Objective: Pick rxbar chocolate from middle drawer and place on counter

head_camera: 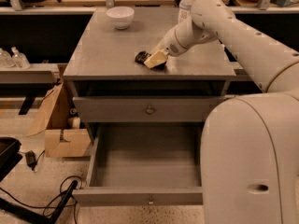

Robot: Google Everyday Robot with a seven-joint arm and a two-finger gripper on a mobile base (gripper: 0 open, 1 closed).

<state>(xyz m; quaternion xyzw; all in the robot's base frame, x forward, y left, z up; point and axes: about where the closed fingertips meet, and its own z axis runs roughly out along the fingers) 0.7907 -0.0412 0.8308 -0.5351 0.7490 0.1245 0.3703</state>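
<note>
The rxbar chocolate [141,57] is a small black wrapper that sticks out to the left of my gripper [152,59], low over the counter [107,55] near its front edge. The gripper is opening around it. It seems to touch or nearly touch the counter top. My white arm [219,17] reaches in from the right. The middle drawer [149,162] is pulled open below, and its grey floor is bare.
A white bowl [120,17] stands at the counter's back left and a clear bottle [187,3] at the back. A shut drawer front [149,110] sits above the open one. A cardboard box [65,136] and cables [42,204] lie on the floor at left. My white body [252,162] fills the right.
</note>
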